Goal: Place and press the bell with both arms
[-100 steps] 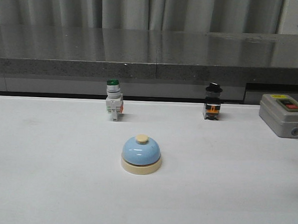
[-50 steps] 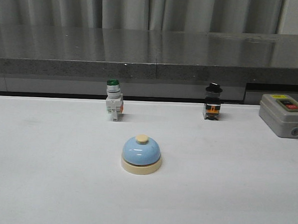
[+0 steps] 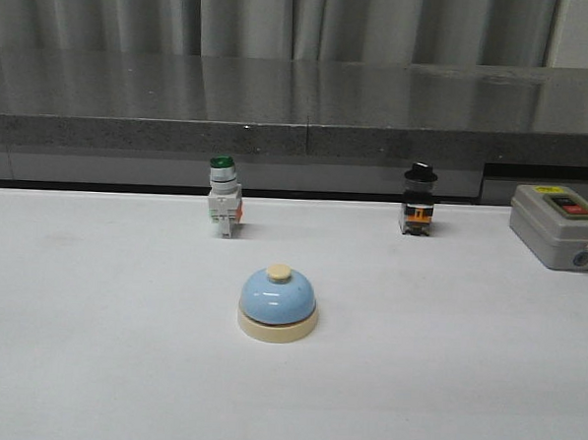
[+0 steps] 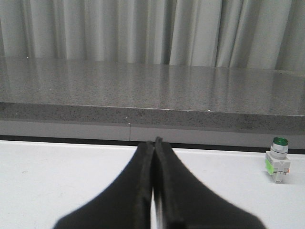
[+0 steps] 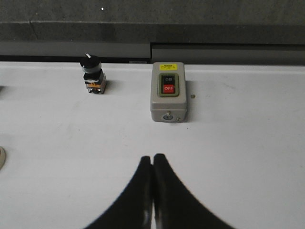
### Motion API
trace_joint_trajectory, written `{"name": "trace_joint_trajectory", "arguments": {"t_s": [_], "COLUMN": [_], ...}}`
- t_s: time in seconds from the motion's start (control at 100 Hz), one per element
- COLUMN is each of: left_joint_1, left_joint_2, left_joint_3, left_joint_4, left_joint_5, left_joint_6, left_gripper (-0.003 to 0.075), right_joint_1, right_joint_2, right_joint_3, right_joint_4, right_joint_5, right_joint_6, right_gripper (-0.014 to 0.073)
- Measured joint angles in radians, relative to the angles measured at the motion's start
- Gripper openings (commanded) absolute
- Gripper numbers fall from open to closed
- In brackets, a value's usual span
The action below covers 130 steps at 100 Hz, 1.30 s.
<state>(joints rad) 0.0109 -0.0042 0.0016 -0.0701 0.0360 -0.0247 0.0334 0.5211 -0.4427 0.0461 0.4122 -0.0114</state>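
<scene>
The light-blue bell [image 3: 278,300] with cream base and cream button stands upright in the middle of the white table [image 3: 89,367] in the front view. A sliver of its cream base [image 5: 1,158] shows in the right wrist view. Neither arm shows in the front view. My left gripper [image 4: 154,141] is shut and empty above the table, facing the back ledge. My right gripper [image 5: 152,157] is shut and empty above the table, short of the grey box.
A green-capped white switch [image 3: 222,200] [image 4: 278,160] stands behind the bell to the left. A black-knobbed switch [image 3: 418,201] [image 5: 92,74] stands behind to the right. A grey box with red and black buttons [image 3: 560,226] [image 5: 168,98] sits far right. A dark stone ledge [image 3: 299,122] runs along the back.
A dark object at the top right corner of the front view a few seconds ago has gone. The bell and switches have not moved.
</scene>
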Motion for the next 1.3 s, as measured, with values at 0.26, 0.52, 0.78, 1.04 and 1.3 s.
{"name": "trace_joint_trajectory", "arguments": {"t_s": [0.26, 0.52, 0.78, 1.04, 1.3], "left_joint_1": [0.000, 0.000, 0.000, 0.000, 0.000], "left_joint_2": [0.000, 0.000, 0.000, 0.000, 0.000], "left_joint_3": [0.000, 0.000, 0.000, 0.000, 0.000], "left_joint_4": [0.000, 0.000, 0.000, 0.000, 0.000], "left_joint_5": [0.000, 0.000, 0.000, 0.000, 0.000], "left_joint_6": [0.000, 0.000, 0.000, 0.000, 0.000], "left_gripper": [-0.0020, -0.0020, -0.0020, -0.0020, -0.0020], "right_joint_1": [0.000, 0.000, 0.000, -0.002, -0.002], "right_joint_2": [-0.208, -0.399, -0.530, -0.532, -0.532], "right_joint_3": [0.136, 0.290, 0.357, 0.456, 0.469], "right_joint_4": [0.000, -0.033, -0.035, -0.031, -0.024], "right_joint_5": [-0.138, -0.293, -0.293, -0.335, -0.340], "right_joint_6": [0.000, 0.000, 0.000, 0.000, 0.000], "right_gripper": [-0.0060, -0.0060, -0.0060, -0.0060, -0.0060]}}
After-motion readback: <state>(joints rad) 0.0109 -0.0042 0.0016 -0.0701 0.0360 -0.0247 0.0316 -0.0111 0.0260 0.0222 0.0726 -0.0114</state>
